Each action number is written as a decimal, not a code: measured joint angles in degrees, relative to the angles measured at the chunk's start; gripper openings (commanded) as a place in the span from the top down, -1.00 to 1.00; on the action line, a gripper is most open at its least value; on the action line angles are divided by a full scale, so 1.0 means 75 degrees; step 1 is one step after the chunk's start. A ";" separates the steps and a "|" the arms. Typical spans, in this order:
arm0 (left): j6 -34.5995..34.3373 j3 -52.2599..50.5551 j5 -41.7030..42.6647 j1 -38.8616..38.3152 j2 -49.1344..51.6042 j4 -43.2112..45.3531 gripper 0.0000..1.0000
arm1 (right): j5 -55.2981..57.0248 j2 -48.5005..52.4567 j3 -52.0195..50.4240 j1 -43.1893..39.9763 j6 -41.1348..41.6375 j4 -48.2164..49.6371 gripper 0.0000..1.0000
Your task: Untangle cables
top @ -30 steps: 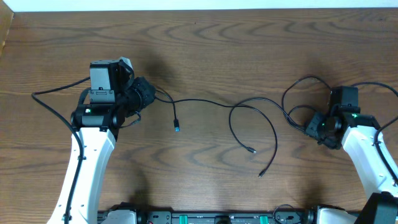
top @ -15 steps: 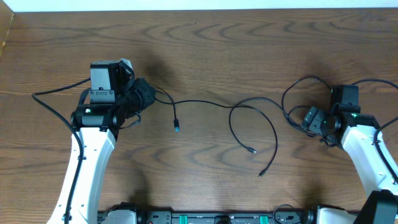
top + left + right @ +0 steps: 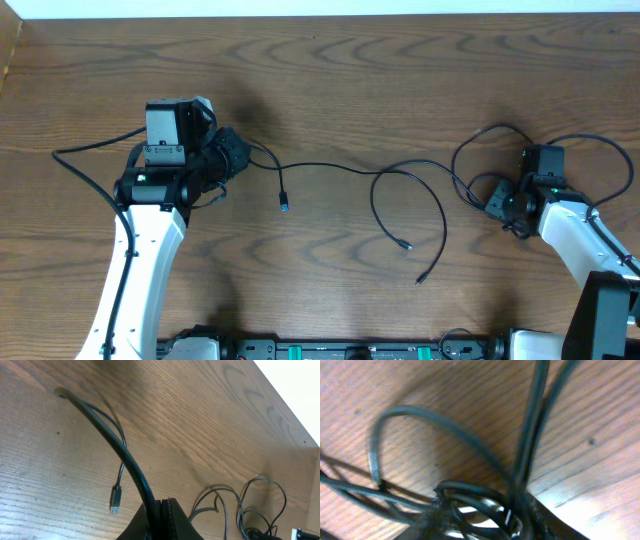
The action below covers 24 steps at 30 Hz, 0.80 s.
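A thin black cable (image 3: pixel 330 167) runs across the table's middle from my left gripper (image 3: pixel 232 155). One plug with a blue tip (image 3: pixel 285 204) lies near that gripper, and two ends (image 3: pixel 405 243) lie further right. The left wrist view shows the left jaws (image 3: pixel 161 510) shut on this cable (image 3: pixel 107 430), with the plug (image 3: pixel 115 502) lying on the wood. My right gripper (image 3: pixel 497 200) sits in a bunch of black cable loops (image 3: pixel 478 150). The right wrist view shows several strands (image 3: pixel 485 497) between its still-open, closing jaws (image 3: pixel 485 520). No white cord is in view.
The wooden table (image 3: pixel 350 80) reaches a pale edge at the back. Thicker black wires (image 3: pixel 85 150) of the left arm hang to its left, and the right arm's own wire (image 3: pixel 600 140) arcs at the far right.
My right gripper has shifted a little to the left and turned, and the loops beside it have shifted slightly. The left arm and the middle cable have not moved.
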 measured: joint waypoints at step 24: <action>0.0003 0.0000 0.0003 0.0000 0.0000 -0.0233 0.83 | 0.0015 -0.1510 0.4992 -0.0064 -0.1545 -0.0463 0.98</action>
